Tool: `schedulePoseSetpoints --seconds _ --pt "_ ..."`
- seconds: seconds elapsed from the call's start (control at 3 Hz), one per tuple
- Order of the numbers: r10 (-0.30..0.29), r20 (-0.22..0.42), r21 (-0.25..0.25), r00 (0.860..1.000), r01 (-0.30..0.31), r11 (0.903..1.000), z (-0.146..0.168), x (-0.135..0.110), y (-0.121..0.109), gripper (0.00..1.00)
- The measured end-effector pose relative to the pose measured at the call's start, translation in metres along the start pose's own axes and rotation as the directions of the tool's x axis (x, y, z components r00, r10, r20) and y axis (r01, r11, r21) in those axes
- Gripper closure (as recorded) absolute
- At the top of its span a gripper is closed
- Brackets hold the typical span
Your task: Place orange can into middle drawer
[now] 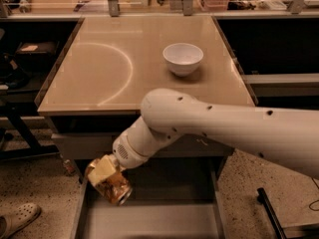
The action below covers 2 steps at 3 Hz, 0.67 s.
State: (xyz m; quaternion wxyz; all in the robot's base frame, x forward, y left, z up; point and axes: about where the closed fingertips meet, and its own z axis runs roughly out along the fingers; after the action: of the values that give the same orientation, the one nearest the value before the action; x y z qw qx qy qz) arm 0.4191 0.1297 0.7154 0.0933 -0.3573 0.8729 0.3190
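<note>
Descent looks like all that remains: the end effector (106,177), below the table's (124,91) front edge near its left corner, grips the orange can (118,190), its long axis tilted down-right, above the left side of the open middle drawer (164,222).

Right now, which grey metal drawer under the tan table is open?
The lower, wide shallow grey drawer, pulled out with its floor showing; the scratched grey drawer front above is shut. The gripper holds the golden-orange can over its left side.
</note>
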Motion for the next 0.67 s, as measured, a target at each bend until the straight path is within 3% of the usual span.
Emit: schedulePoseSetpoints --seconds 0.67 --pt "0.152 0.020 0.052 0.988 -0.153 0.9869 0.055 0.049 -0.057 1.00"
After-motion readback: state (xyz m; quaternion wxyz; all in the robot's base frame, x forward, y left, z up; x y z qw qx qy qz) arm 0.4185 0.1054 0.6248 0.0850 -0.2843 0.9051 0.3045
